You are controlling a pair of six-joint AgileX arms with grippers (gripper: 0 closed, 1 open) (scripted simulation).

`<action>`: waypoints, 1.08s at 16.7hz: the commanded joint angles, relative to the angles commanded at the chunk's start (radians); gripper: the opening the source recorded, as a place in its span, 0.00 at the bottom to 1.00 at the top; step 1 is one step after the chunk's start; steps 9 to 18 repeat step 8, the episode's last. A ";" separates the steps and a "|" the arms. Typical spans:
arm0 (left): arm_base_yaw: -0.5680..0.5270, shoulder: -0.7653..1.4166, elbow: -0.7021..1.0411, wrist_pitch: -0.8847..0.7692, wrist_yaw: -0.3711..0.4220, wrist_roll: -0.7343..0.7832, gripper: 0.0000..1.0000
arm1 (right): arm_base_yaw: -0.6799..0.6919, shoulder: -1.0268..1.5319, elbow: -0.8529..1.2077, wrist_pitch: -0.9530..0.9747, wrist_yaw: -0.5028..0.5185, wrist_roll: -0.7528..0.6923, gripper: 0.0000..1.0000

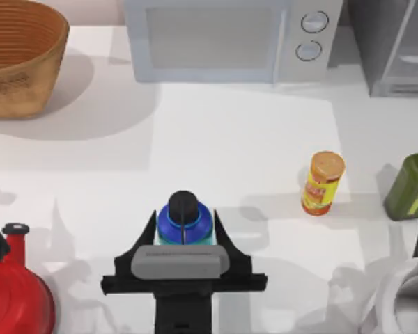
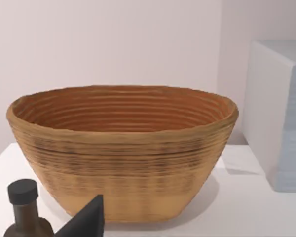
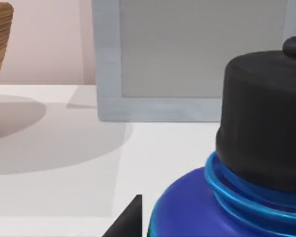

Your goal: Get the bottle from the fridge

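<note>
The bottle [image 1: 184, 209], round with blue shoulders, a black knob cap and a pale teal rim, stands upright on the white table near the front middle. My right gripper [image 1: 185, 227] is shut on it, one finger pressed to each side. Its blue shoulder and black cap [image 3: 259, 133] loom close in the right wrist view. The fridge [image 1: 397, 49], dark grey with a pale bluish panel, stands at the far right back corner, well away from the bottle. My left gripper [image 2: 89, 222] is parked at the table's left, facing the basket.
A woven basket [image 1: 21, 56] sits back left and a light grey microwave [image 1: 223, 38] back centre. A yellow-and-red canister [image 1: 322, 183] and an olive-green bottle [image 1: 411, 184] stand to the right. A red vessel [image 1: 14, 292] is front left, a white one [image 1: 404, 299] front right.
</note>
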 joint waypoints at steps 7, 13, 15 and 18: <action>0.000 0.000 0.000 0.000 0.000 0.000 1.00 | 0.000 0.000 0.000 0.000 0.000 0.000 1.00; 0.000 0.000 0.000 0.000 0.000 0.000 1.00 | 0.000 0.000 0.000 0.000 0.000 0.000 1.00; 0.000 0.000 0.000 0.000 0.000 0.000 1.00 | 0.000 0.000 0.000 0.000 0.000 0.000 1.00; 0.000 0.000 0.000 0.000 0.000 0.000 1.00 | 0.000 0.000 0.000 0.000 0.000 0.000 1.00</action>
